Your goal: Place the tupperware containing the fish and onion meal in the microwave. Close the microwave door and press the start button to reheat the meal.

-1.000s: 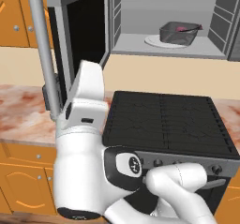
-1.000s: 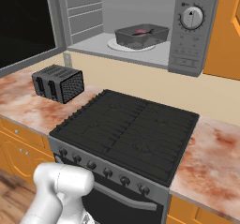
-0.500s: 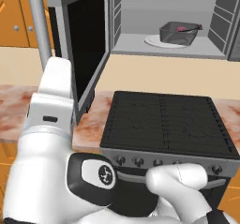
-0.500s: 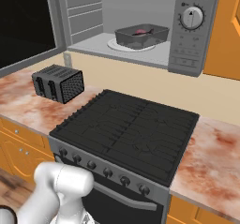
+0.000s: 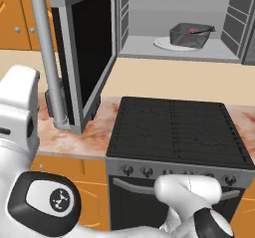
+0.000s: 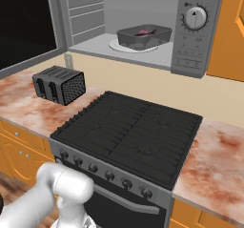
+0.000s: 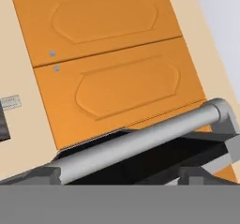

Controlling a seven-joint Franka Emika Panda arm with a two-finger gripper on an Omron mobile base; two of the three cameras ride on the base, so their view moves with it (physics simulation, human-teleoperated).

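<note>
Since a second ago your white arm has swung left and nearer the camera, off the open black glass microwave door (image 5: 89,48). The shallow dark grey tupperware tray (image 6: 144,36) with the small red-purple meal (image 6: 143,32) sits on the white turntable inside the grey microwave (image 6: 190,26). The hand camera faces the door's grey bar handle (image 7: 140,143); the fingertips show at the bottom left and right, the jaws spread wide, empty.

- Microwave door (image 5: 87,53) stands swung wide open; its bar handle (image 7: 140,143) crosses the hand view close ahead.
- Microwave (image 6: 143,29) cavity mouth is unobstructed; the tupperware (image 6: 144,36) occupies the turntable, with free floor on either side.
- Toaster (image 6: 59,85) sits on the desk (image 6: 28,105) left of the stove (image 6: 128,134); the stove top is bare.
</note>
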